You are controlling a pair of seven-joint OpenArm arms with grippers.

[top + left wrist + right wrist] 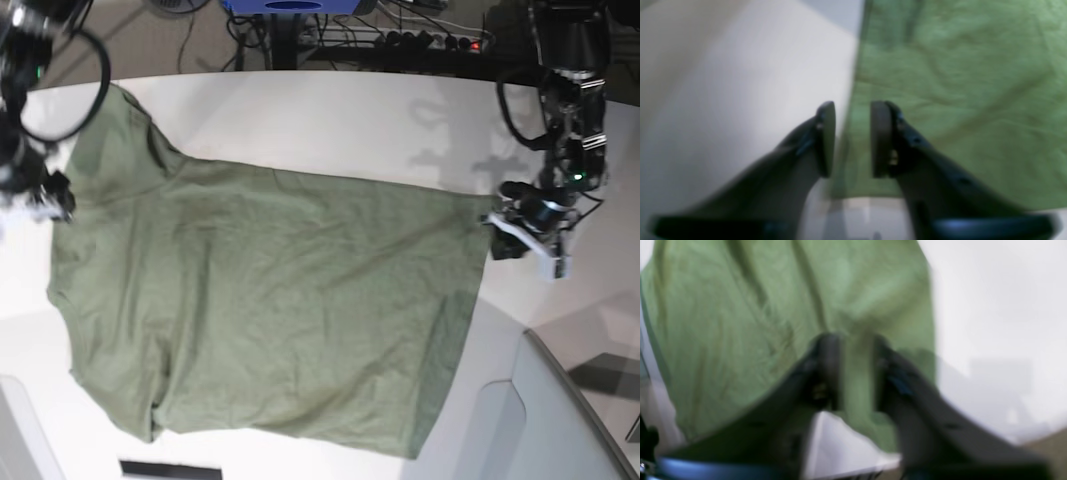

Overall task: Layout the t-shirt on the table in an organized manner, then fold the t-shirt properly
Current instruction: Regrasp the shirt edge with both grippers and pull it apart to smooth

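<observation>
Blue base [290, 6], cables [400, 30], power strip [440, 42] behind table.

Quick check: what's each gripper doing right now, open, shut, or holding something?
Left gripper: open, straddling the t-shirt edge.
Right gripper: partly open, closing over the t-shirt.

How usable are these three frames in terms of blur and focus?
Right wrist view: heavy motion blur smears the right gripper and t-shirt. Left wrist view: soft, though the left gripper stays readable. Base view: sharpest, arm shadows falling on the table.
</observation>
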